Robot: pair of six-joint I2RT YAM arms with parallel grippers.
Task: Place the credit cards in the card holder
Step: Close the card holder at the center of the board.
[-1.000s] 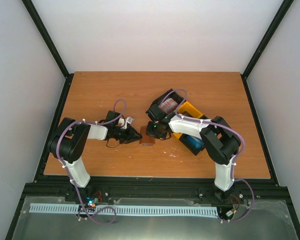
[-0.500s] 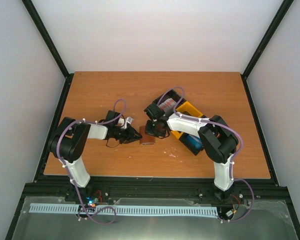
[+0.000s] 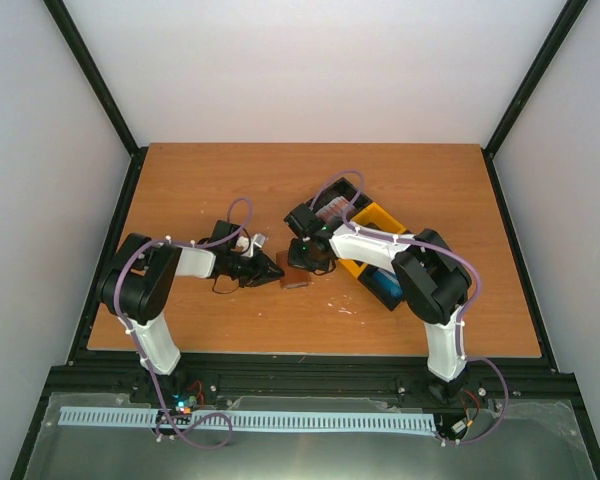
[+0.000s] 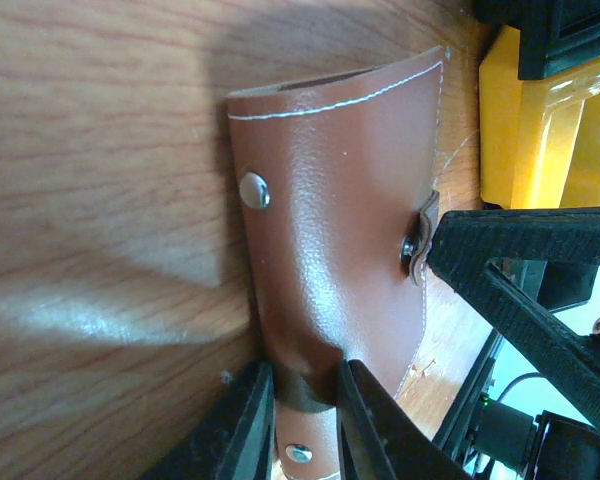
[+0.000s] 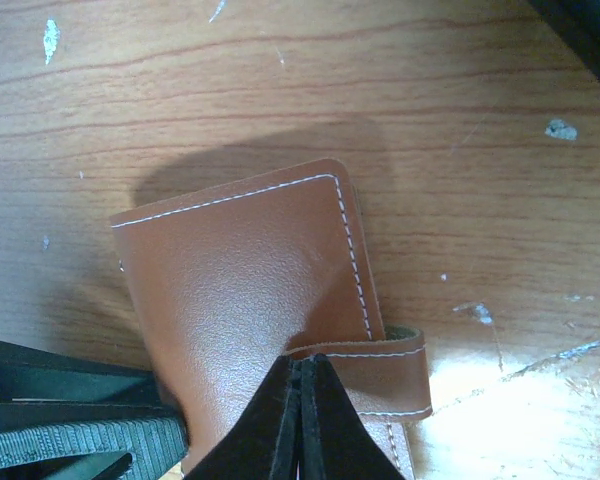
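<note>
The brown card holder (image 3: pixel 295 278) lies on the table between my two grippers. In the left wrist view my left gripper (image 4: pixel 305 412) is shut on a raised fold at the card holder's (image 4: pixel 330 230) near edge, with a finger (image 4: pixel 242 425) on each side of the pinched leather. My right gripper (image 5: pixel 302 372) is shut, with its fingertips pressed together and resting on the top edge of the snap tab (image 5: pixel 385 372) across the card holder (image 5: pixel 240 270). Nothing shows between them. Red-and-white credit cards (image 3: pixel 333 211) sit in a black bin, and blue ones (image 3: pixel 385 287) lie further right.
A black bin (image 3: pixel 320 200), a yellow bin (image 3: pixel 378 222) and another black bin (image 3: pixel 392 295) stand in a row just right of the card holder, under my right arm. The yellow bin (image 4: pixel 525 130) lies close beside the card holder. Small white flecks (image 5: pixel 565 128) dot the wood.
My right gripper has shifted slightly left onto the card holder and closed its jaws fully. My left gripper has kept its hold and has not moved.
</note>
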